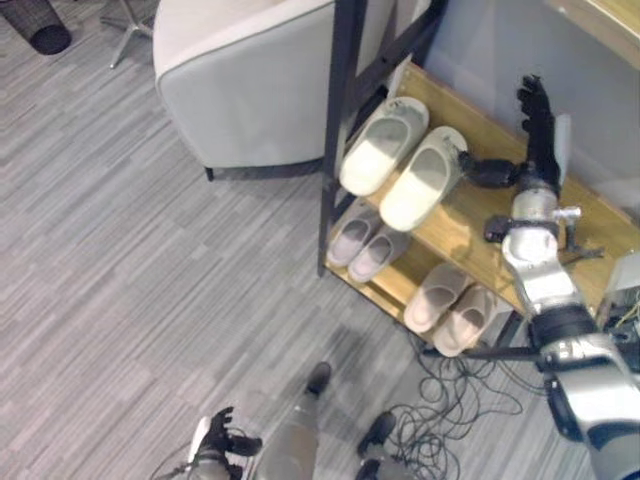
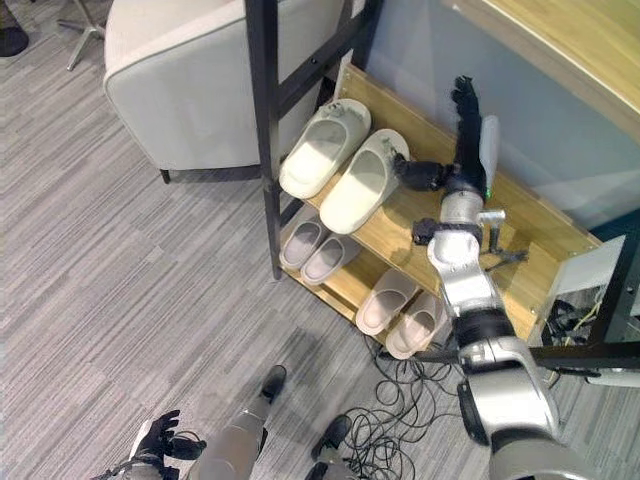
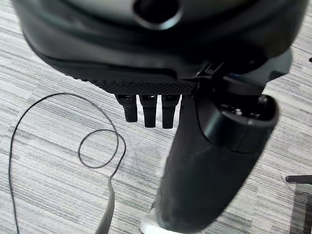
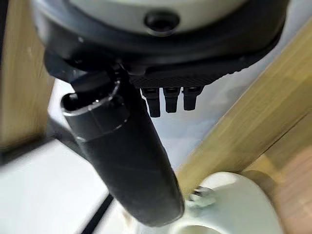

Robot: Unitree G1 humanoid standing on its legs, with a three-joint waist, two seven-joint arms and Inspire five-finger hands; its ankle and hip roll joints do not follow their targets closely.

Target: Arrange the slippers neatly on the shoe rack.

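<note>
A pair of large pale slippers lies side by side on the top wooden shelf of the shoe rack, toes pointing in. Two smaller beige pairs sit on the lower shelf. My right hand hovers over the top shelf just right of the large pair. It is open, its fingers straight and holding nothing. Its thumb reaches toward the toe of the nearer slipper; I cannot tell if it touches. My left hand hangs low over the carpet, open and empty.
The rack's black upright post stands just left of the large slippers. A grey armchair sits close to the rack's left end. A pale wall backs the rack, with a wooden tabletop above. A black mesh bin stands far left.
</note>
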